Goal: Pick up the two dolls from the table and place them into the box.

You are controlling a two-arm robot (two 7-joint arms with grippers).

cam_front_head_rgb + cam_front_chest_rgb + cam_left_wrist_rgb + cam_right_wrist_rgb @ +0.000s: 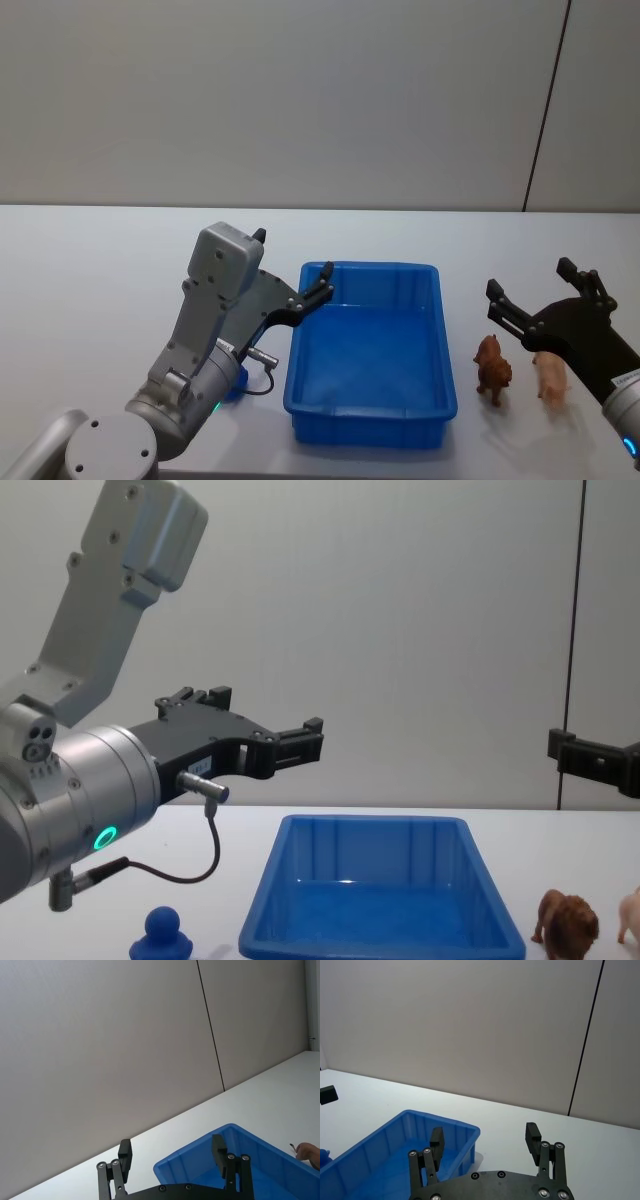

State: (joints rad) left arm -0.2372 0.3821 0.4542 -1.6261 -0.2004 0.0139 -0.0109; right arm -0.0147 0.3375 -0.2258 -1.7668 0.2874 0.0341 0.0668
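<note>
The blue box stands in the middle of the white table, and its visible floor is bare. Two dolls stand just right of it: a brown lion nearer the box and a pale pink pig beside it. They also show low in the chest view, lion and pig. My right gripper hovers open above the dolls, holding nothing. My left gripper hangs open and empty over the box's left rim. The left wrist view has that gripper above the box.
A small blue knob-shaped object sits on the table left of the box, by my left arm's cable. A plain grey wall rises behind the table. In the right wrist view the gripper is open beyond the box's corner.
</note>
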